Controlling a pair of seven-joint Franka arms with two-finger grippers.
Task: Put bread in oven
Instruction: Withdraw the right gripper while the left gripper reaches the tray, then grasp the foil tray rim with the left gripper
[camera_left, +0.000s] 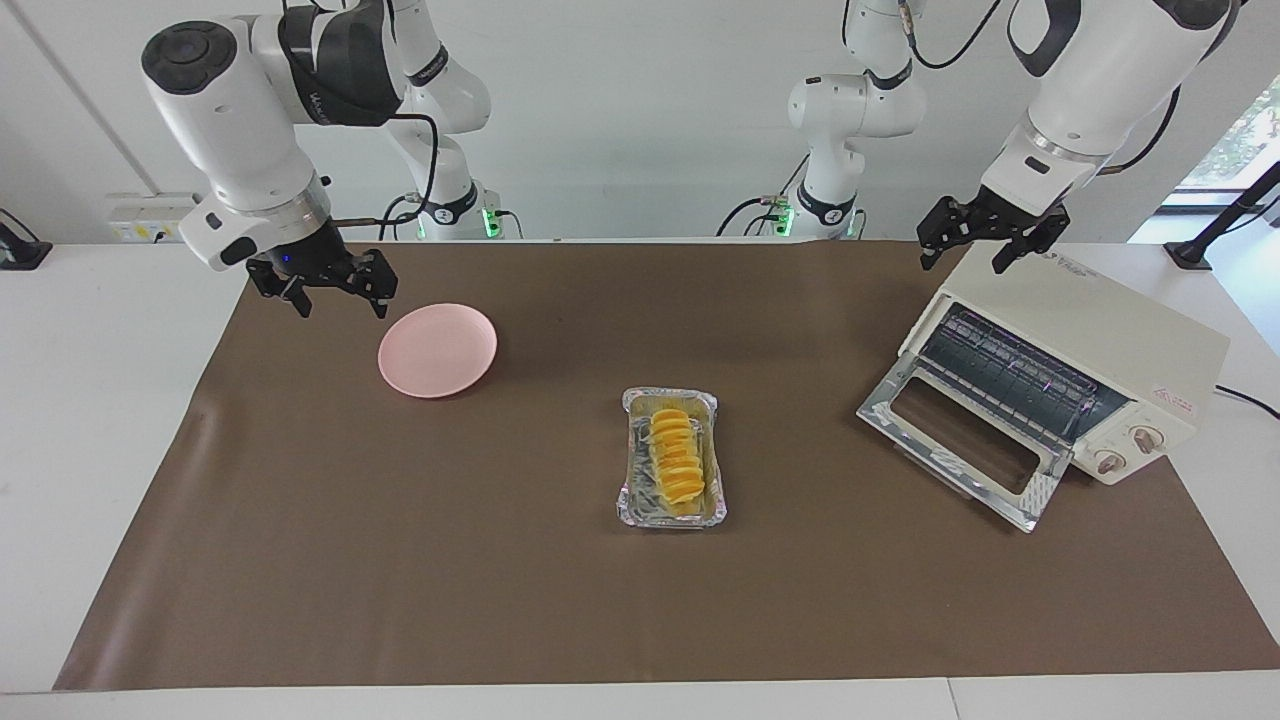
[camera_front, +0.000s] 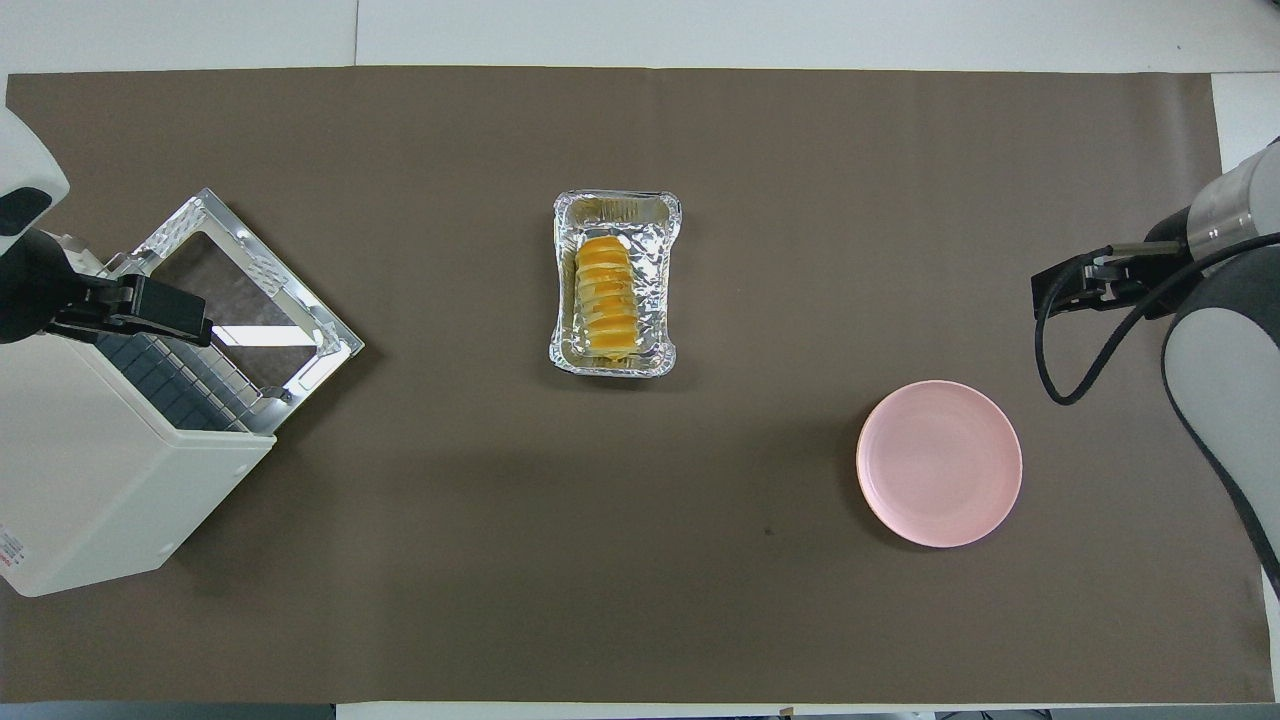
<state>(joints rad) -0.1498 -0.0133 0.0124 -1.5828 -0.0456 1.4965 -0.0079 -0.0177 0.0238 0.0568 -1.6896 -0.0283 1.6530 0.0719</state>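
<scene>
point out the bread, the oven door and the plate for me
bread (camera_left: 675, 458), facing view, middle of the ridged loaf in the foil tray
oven door (camera_left: 1040, 492), facing view, metal frame of the dropped-open door
plate (camera_front: 939, 463), overhead view, centre of the pink dish

Yellow-orange ridged bread (camera_left: 674, 455); pink plate (camera_left: 437, 350).

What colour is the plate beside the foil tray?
Pale pink, plain with no pattern; the plate shows best in the overhead view.

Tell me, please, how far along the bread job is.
Done: the oven door is down. In hand: nothing; the open right gripper hangs beside the plate, the open left gripper over the oven. Left: the bread lies in its foil tray, ungrasped.
</scene>
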